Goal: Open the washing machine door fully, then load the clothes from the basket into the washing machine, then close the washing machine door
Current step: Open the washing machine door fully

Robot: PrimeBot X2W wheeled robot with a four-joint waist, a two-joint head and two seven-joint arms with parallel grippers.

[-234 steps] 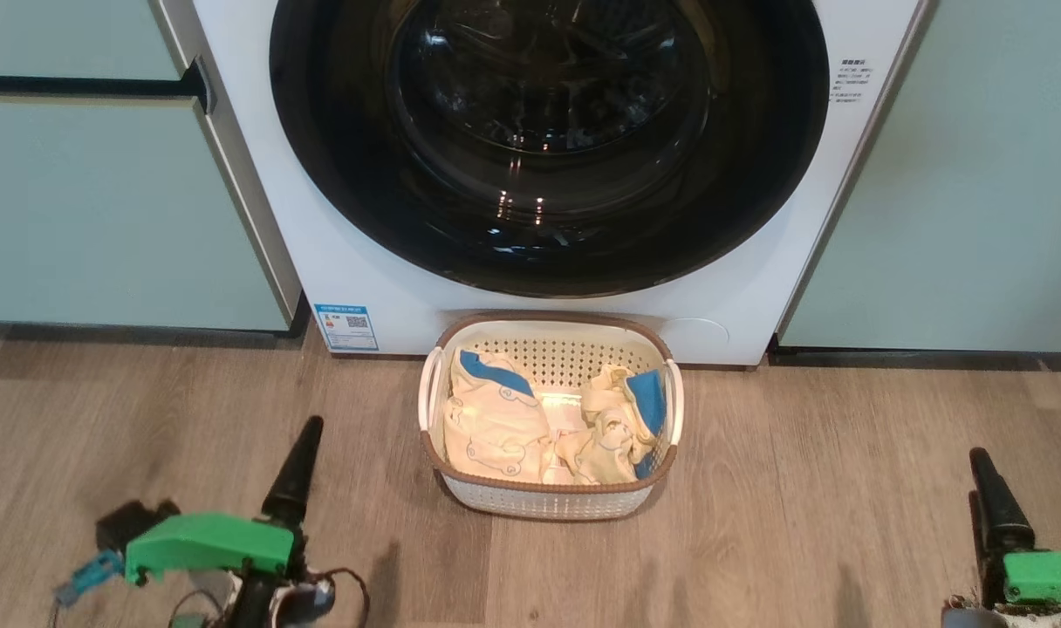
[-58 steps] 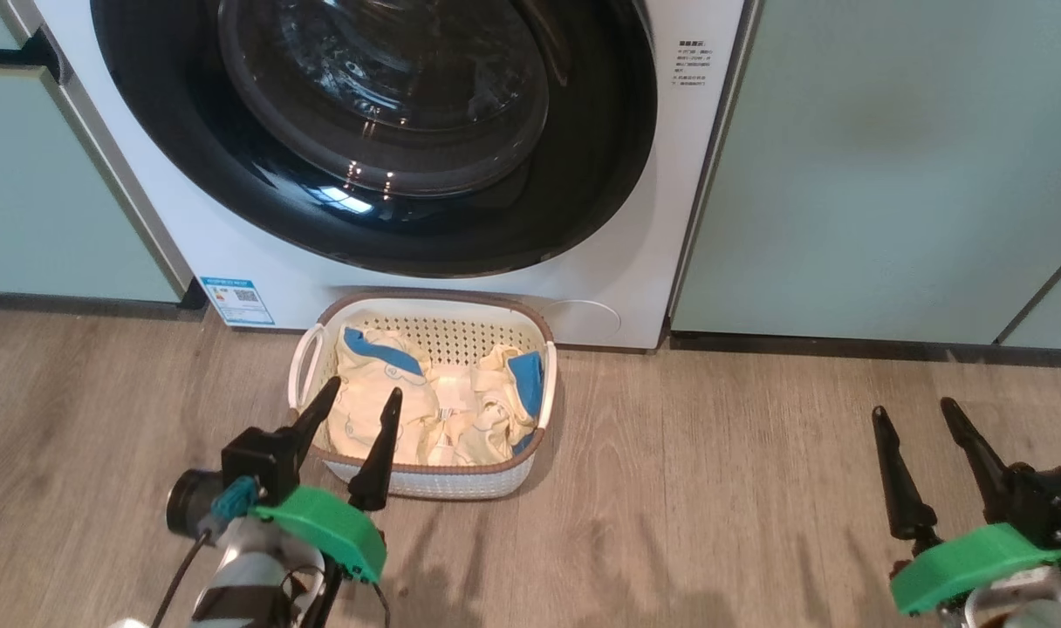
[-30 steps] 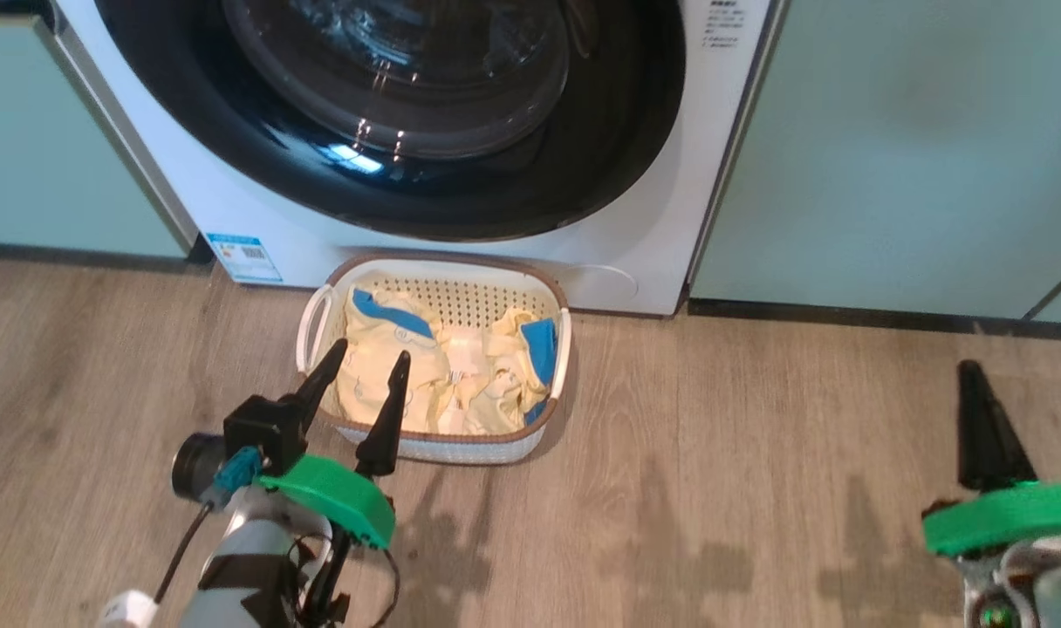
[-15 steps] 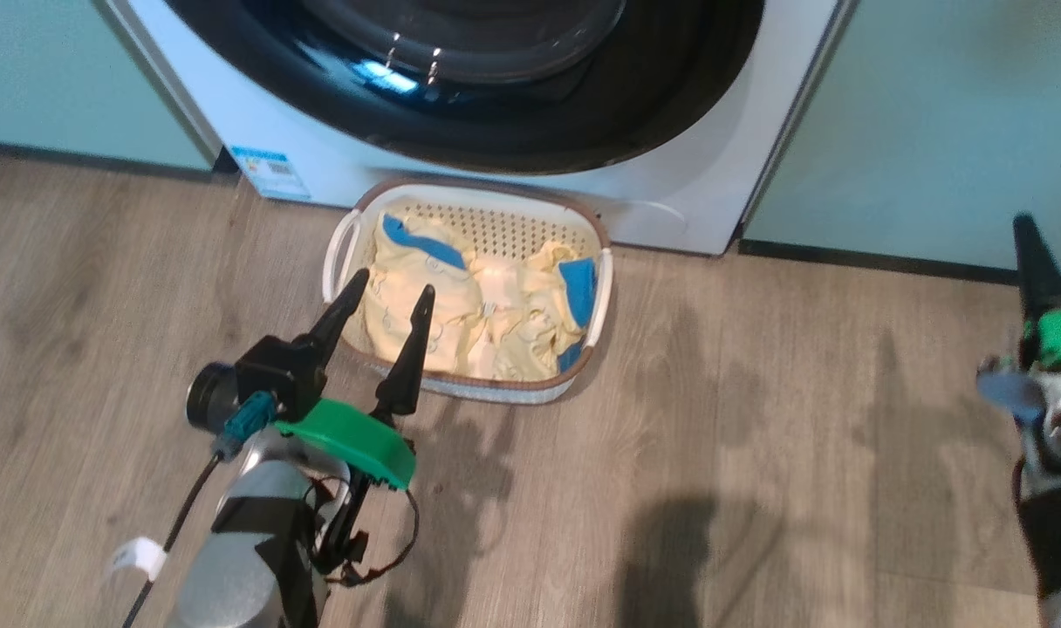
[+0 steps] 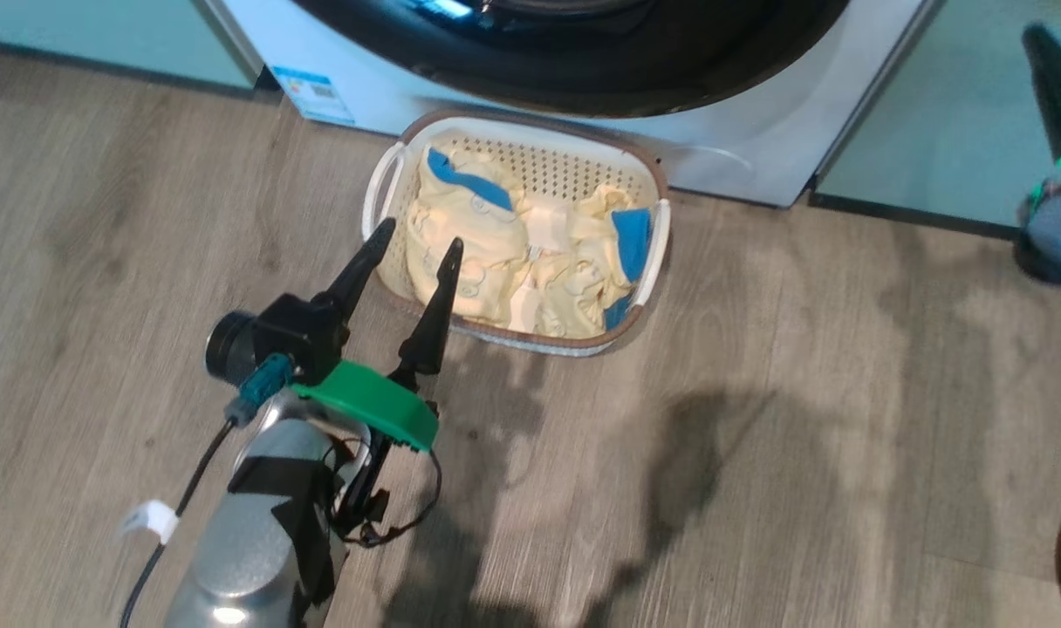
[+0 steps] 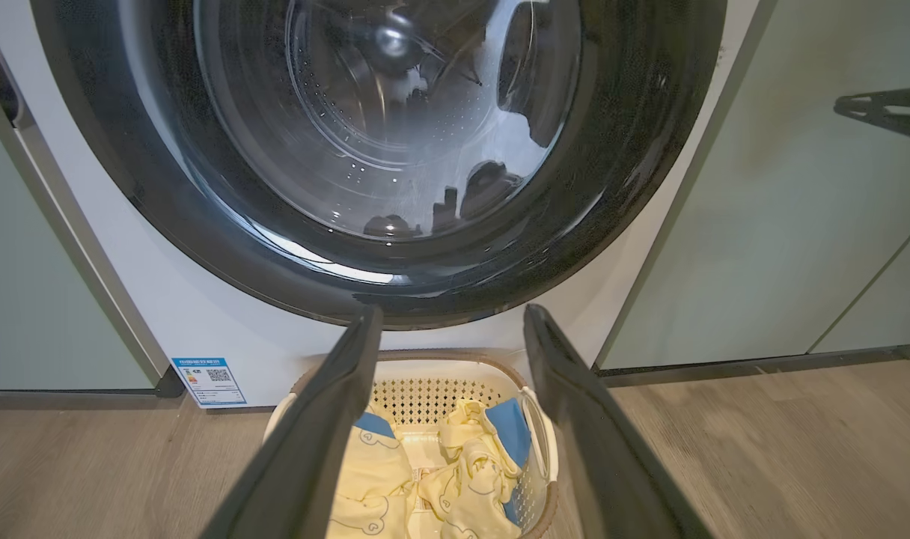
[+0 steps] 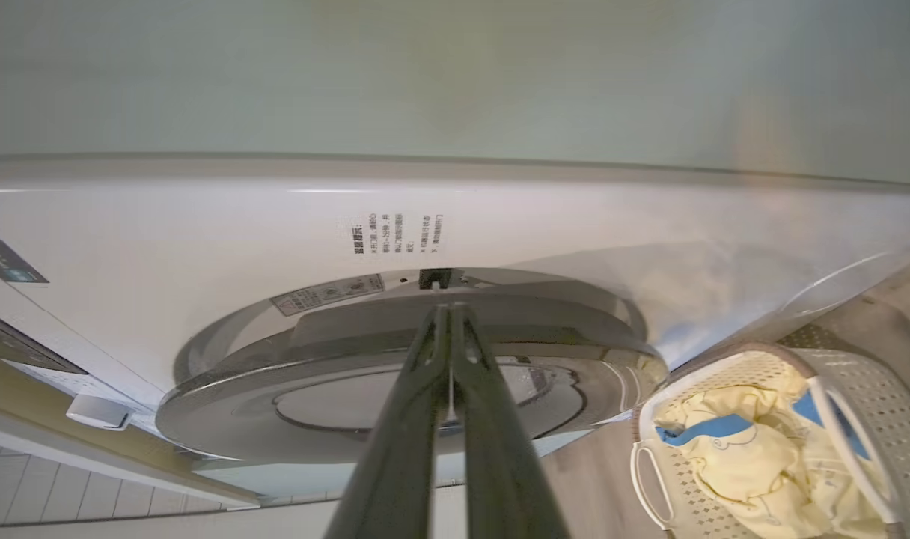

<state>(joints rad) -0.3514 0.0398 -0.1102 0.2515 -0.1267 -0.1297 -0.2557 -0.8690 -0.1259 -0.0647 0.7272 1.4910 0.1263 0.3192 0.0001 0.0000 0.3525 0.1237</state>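
A grey-brown wood-plank floor (image 5: 845, 349) runs the width of the room, its boards streaked with soft dark shadows (image 5: 696, 453) of the robot's arms. Along the back stand flat pale green cabinet fronts (image 6: 784, 224) on a dark plinth strip (image 5: 914, 218), and between them sits the big white front-loading washing machine (image 6: 200, 322). It carries a small blue label (image 5: 314, 92) at its lower left corner and a block of small printed text (image 7: 391, 232) near the door's edge.

The large round glossy black washing machine door (image 6: 380, 135), with its bulging clear glass bowl, stands slightly ajar at the machine's front, and the steel drum shows dimly through the glass.

On the floor just in front of the machine, touching or almost touching its base, rests the small rectangular cream plastic basket (image 5: 574, 172) with perforated sides, a brown rim and white loop handles. Inside it lie the crumpled pale yellow clothes (image 5: 461, 253) with blue patches and faint cartoon outlines.

The left gripper (image 5: 419, 235) hangs above the floor at the basket's near left corner, its two long dark fingers (image 6: 328, 419) spread wide and holding nothing. The right gripper (image 7: 449, 311) is raised at the right, before the cabinet beside the machine. Its fingers are pressed together with nothing between them, and their tips line up with the door's rim. I cannot tell whether they touch it.
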